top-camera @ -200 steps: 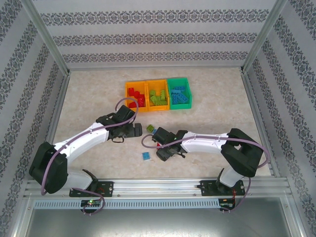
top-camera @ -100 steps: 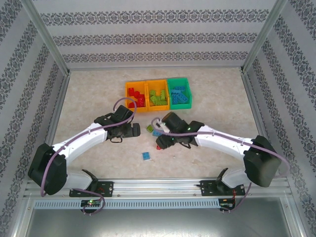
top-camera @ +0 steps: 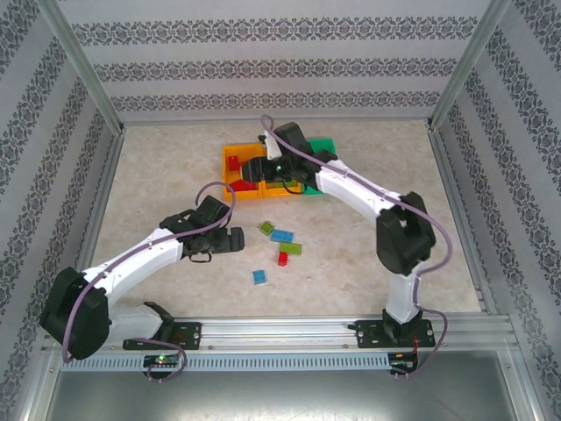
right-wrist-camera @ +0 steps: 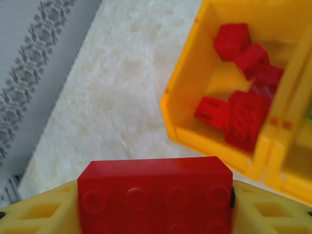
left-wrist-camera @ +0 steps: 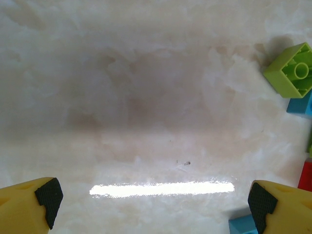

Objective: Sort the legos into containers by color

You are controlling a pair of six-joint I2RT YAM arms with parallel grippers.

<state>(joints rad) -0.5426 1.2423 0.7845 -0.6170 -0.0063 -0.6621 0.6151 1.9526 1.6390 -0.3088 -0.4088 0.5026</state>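
Red brick [right-wrist-camera: 155, 192] clamped in the right tool [right-wrist-camera: 155, 214], up by the left orange bin [right-wrist-camera: 187, 78].
More red bricks [right-wrist-camera: 239, 117] lie in that bin, at 1 o'clock from the held one. At 6 o'clock from the bins, five loose bricks [top-camera: 281, 236], lime, blue and red, lie on the counter [top-camera: 158, 175]. The left tool [left-wrist-camera: 151, 202] hangs open over bare counter, with a lime brick [left-wrist-camera: 291, 70] at its 2 o'clock.

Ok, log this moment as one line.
right end effector: shut on red brick, by orange bin of reds | left end effector: open, over table | loose bricks: five
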